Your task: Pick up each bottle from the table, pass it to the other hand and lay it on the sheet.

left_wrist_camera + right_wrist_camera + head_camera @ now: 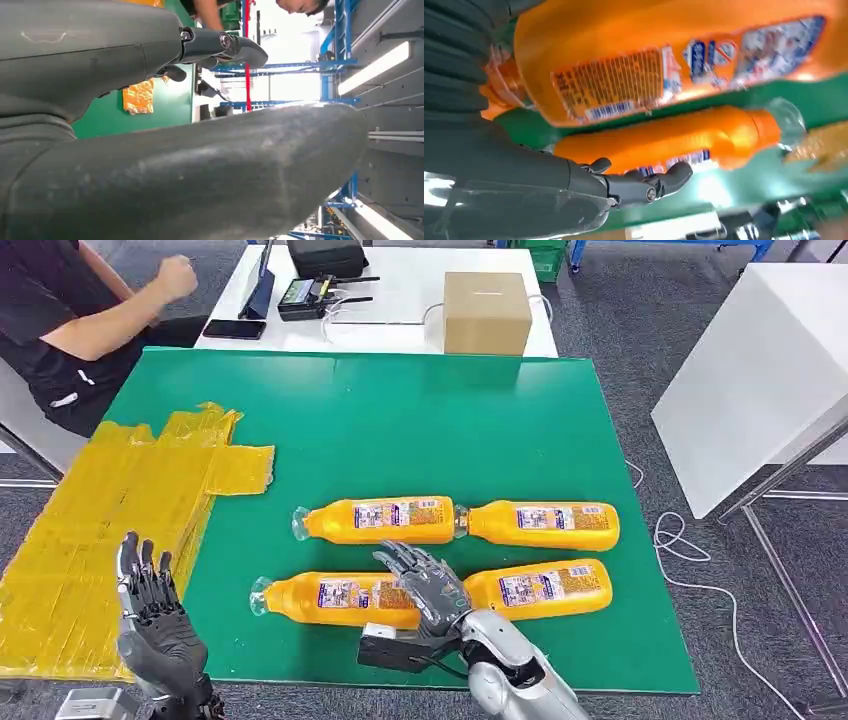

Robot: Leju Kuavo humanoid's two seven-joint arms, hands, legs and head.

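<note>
Right hand [425, 585] moves, fingers spread, over the front-left bottle [335, 598] on the green table [420, 420]. Left hand [150, 615] hovers beside the table, fingers apart, empty.

Four orange bottles [378, 521] with clear caps and blue-and-white printed labels lie on a green table [400, 420]. The crinkled sheet [110, 510] is yellow, the box [486, 312] plain brown, both hands [425, 585] dark grey.

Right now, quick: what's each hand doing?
Left hand: open, fingers apart, holding nothing.
Right hand: open over the near left bottle, not gripping it.
</note>
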